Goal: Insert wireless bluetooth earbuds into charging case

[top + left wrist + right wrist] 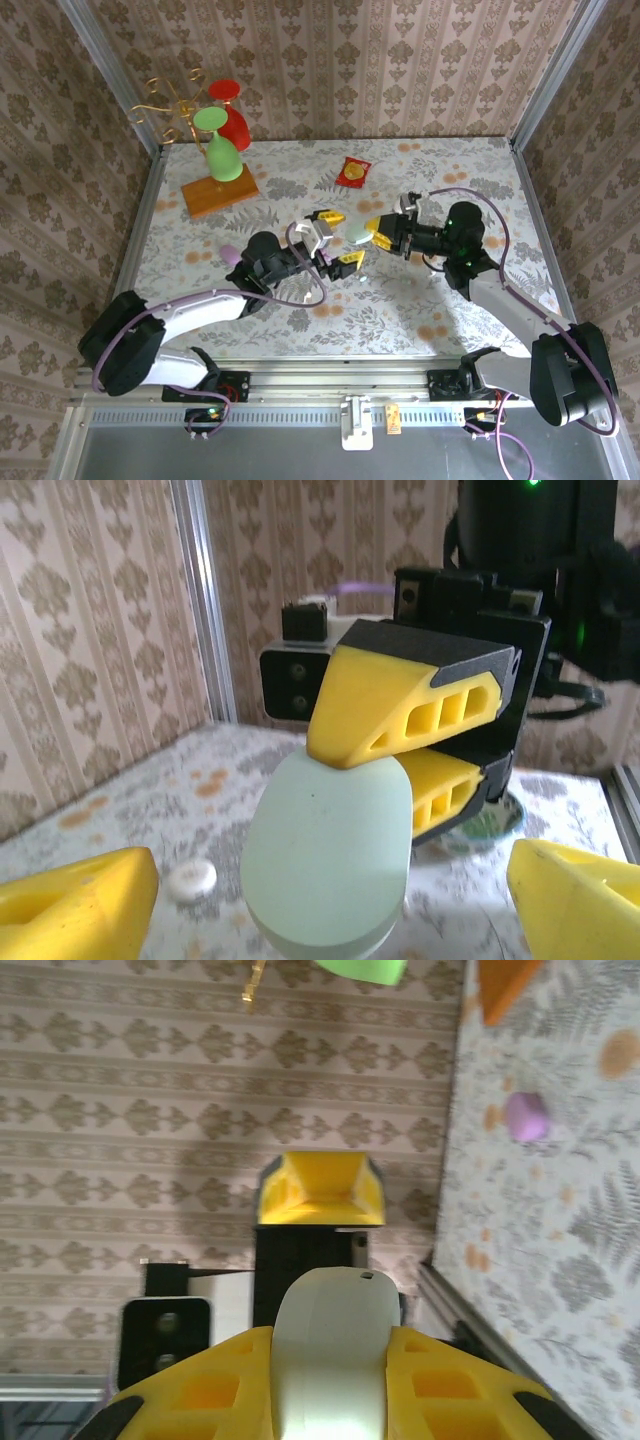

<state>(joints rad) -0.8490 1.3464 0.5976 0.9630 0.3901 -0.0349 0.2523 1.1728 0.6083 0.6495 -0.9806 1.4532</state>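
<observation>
Right gripper (pixel 377 232) clenched on pale green egg-shaped charging case (pixel 357 233), held above table (pixel 430 180) centre. Left gripper (pixel 341 240) released, fingers flanking case. Whitish earbud (pixel 190 880) on table nearby.

Mock-home robot lab cell: wallpapered panels (pixel 400 60), aluminium frame (pixel 300 386), floral tabletop (pixel 420 300)

Goblet stand (pixel 219 192) crowds the far-left corner, packet (pixel 353 172) sits mid-back; table (pixel 530 180) lies open at right.
</observation>
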